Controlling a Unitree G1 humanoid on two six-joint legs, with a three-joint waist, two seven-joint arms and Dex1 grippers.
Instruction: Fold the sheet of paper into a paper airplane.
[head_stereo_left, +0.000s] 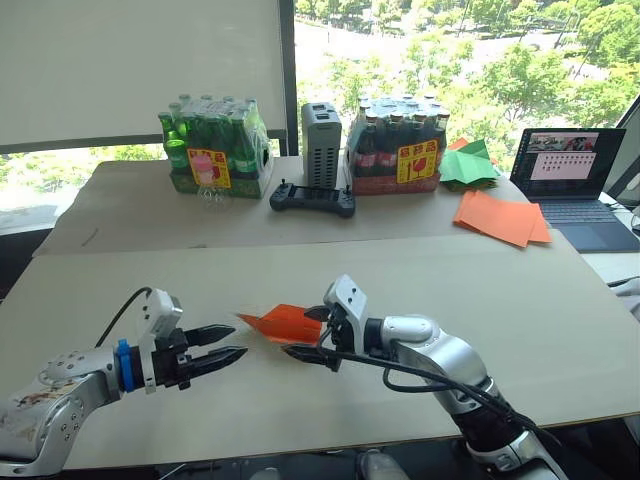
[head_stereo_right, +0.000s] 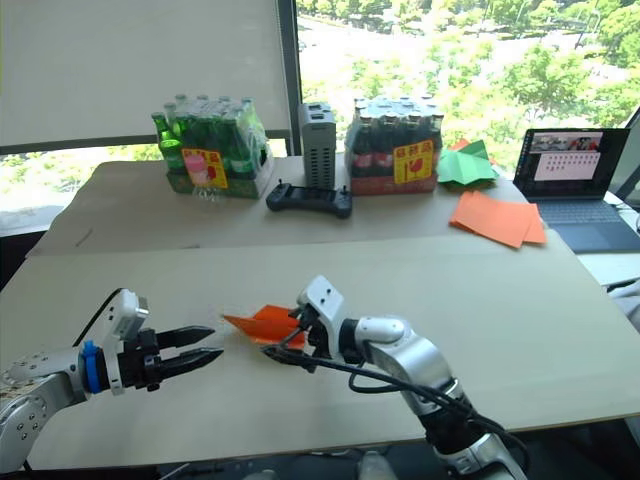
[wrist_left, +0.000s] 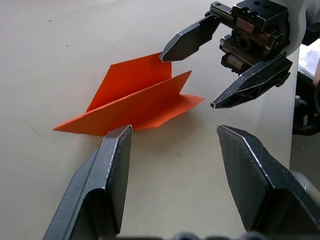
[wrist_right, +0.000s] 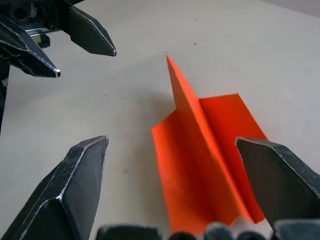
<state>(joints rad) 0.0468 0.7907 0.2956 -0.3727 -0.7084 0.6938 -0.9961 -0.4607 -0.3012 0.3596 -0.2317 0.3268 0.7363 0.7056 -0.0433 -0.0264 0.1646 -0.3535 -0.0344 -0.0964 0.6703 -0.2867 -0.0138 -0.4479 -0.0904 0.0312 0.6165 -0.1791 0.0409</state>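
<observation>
We are seeing the paper airplane (wrist_left: 132, 102) lying on the table (head_stereo_left: 520, 300) between both pincers: left gripper (head_stereo_left: 232, 345) is partly open and right gripper (head_stereo_left: 305, 333) is gaping wide, gripping nothing.

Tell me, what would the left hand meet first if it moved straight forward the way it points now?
Probably the paper airplane lying on the table. The left hand, open, points at its pointed end, with the right hand just beyond. Depth is unclear, so it might pass beside the tip.
</observation>
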